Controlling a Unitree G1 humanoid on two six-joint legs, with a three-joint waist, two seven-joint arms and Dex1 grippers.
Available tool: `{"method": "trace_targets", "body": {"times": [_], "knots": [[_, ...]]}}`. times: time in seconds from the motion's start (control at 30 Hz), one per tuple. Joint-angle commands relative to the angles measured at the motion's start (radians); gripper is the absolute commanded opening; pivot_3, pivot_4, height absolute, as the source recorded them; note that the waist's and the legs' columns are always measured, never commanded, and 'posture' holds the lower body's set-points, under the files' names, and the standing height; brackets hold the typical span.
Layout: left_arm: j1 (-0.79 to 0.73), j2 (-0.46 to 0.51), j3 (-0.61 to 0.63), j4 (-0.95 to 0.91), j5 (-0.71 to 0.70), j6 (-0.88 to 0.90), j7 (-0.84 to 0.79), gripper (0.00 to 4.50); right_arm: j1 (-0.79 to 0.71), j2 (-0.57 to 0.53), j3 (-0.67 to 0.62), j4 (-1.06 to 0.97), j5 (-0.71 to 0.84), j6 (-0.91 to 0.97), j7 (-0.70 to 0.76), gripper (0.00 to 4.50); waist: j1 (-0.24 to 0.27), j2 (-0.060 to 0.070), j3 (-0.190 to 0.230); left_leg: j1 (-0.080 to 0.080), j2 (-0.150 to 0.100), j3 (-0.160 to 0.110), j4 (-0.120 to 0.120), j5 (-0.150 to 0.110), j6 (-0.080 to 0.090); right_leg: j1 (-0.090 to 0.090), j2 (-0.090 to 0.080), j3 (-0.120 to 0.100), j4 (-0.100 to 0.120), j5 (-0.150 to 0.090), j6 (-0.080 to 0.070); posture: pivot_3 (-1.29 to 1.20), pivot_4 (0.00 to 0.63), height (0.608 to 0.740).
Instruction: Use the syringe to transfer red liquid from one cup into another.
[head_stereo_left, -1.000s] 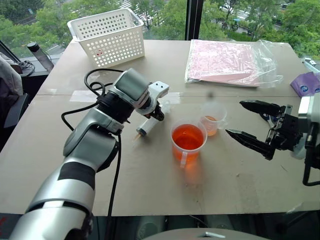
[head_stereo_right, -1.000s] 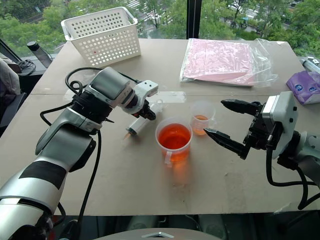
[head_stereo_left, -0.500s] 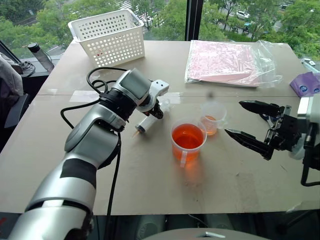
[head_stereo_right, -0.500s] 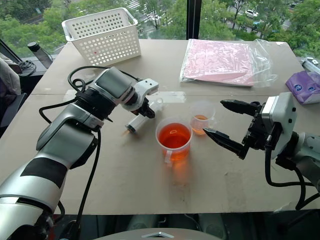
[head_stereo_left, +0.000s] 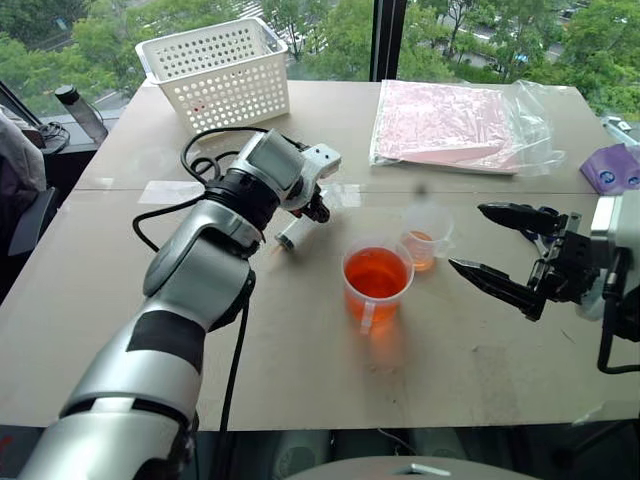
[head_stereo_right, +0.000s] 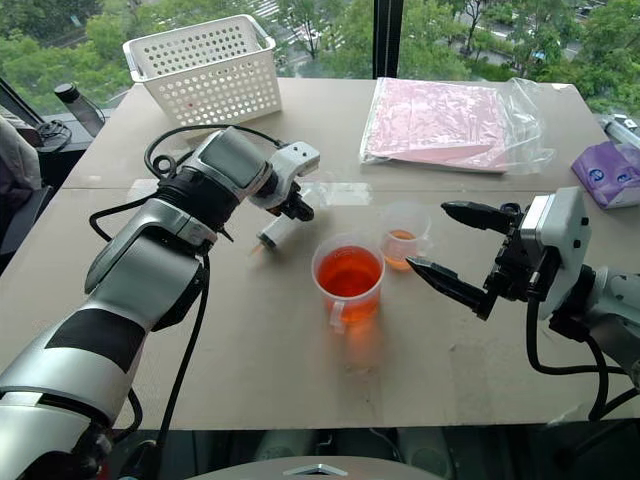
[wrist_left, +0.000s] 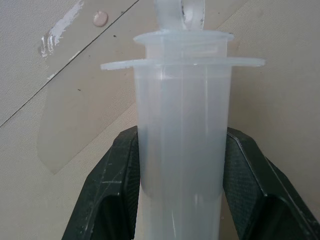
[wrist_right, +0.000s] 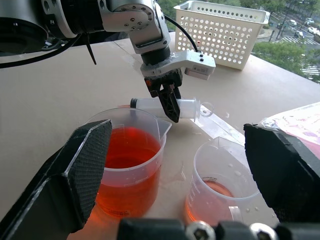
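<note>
Two black fingers of the left gripper (wrist_right: 170, 100) clamped the clear plastic syringe (head_stereo_left: 297, 232), held just beside the large handled cup of red liquid (head_stereo_left: 376, 282). The right gripper (head_stereo_left: 500, 245) hovered wide open near that cup. Best practice: keep the tip low and dip it squarely into the liquid.

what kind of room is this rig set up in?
Probably an upper-floor office or lab used as a test bench: a plain table against a big window over treetops, holding test props like a white basket and measuring cups.
</note>
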Motion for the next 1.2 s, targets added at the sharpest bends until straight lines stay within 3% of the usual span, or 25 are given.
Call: {"method": "trace_targets", "body": {"times": [0.03, 0.1, 0.2, 0.43, 0.6, 0.7, 0.97, 1.2], "knots": [[0.0, 0.021, 0.026, -0.071, 0.017, 0.023, -0.007, 1.68, -0.009, 0.005, -0.018, -0.022, 0.006, -0.023, 0.001, 4.5, 0.0, 0.0, 0.0, 0.0, 0.0, 0.0, 0.0, 0.0, 0.0, 0.0, 0.0, 0.0, 0.0, 0.0, 0.0, 0.0, 0.15, 0.74], [0.005, 0.025, 0.031, -0.081, 0.02, 0.027, -0.007, 1.42, -0.015, 0.005, -0.011, -0.016, 0.001, -0.026, 0.007, 4.5, 0.0, 0.0, 0.0, 0.0, 0.0, 0.0, 0.0, 0.0, 0.0, 0.0, 0.0, 0.0, -0.001, 0.0, 0.0, 0.0, 0.15, 0.74], [0.015, 0.03, 0.07, -0.1, 0.02, -0.006, 0.015, 1.41, -0.022, 0.007, -0.005, -0.01, -0.005, -0.028, 0.011, 4.5, 0.0, 0.0, 0.0, 0.0, 0.0, 0.0, 0.0, 0.0, 0.0, 0.0, 0.0, 0.0, 0.0, 0.0, 0.0, 0.0, 0.15, 0.74], [0.089, 0.016, 0.338, -0.259, -0.034, -0.211, 0.152, 1.41, -0.038, 0.004, -0.001, -0.005, -0.002, -0.025, 0.014, 4.5, 0.001, 0.0, 0.0, 0.0, 0.0, 0.0, 0.0, 0.0, 0.0, 0.0, 0.0, 0.0, 0.0, 0.0, 0.0, 0.0, 0.15, 0.74], [0.188, -0.038, 0.627, -0.416, -0.225, -0.241, 0.169, 1.41, -0.068, -0.003, 0.001, 0.013, 0.008, -0.018, 0.015, 4.5, 0.0, 0.0, 0.0, 0.0, 0.0, 0.0, 0.0, 0.0, 0.0, 0.0, -0.001, 0.0, 0.0, 0.0, 0.0, 0.0, 0.15, 0.74], [0.27, -0.062, 0.717, -0.553, -0.32, -0.259, 0.149, 1.41, -0.087, 0.001, 0.009, 0.024, 0.011, -0.016, 0.015, 4.5, -0.002, 0.0, 0.0, 0.0, 0.0, 0.0, 0.001, 0.0, 0.0, 0.0, -0.001, 0.0, 0.001, 0.0, 0.0, 0.0, 0.15, 0.74], [0.551, -0.079, 0.847, -0.806, -0.487, -0.264, 0.169, 1.41, -0.141, 0.011, 0.042, 0.05, 0.012, -0.008, 0.014, 4.5, -0.002, 0.001, -0.001, 0.003, 0.0, 0.0, 0.001, 0.0, -0.001, 0.001, 0.0, 0.001, 0.003, 0.0, 0.0, 0.0, 0.15, 0.74], [0.62, 0.054, 0.799, -0.832, -0.443, -0.367, 0.136, 1.41, -0.159, 0.011, 0.059, 0.072, 0.005, -0.008, 0.03, 4.5, 0.0, 0.0, -0.001, 0.003, 0.0, 0.0, 0.002, 0.0, 0.0, 0.001, 0.0, 0.0, 0.003, 0.0, 0.0, 0.0, 0.15, 0.74]]}}
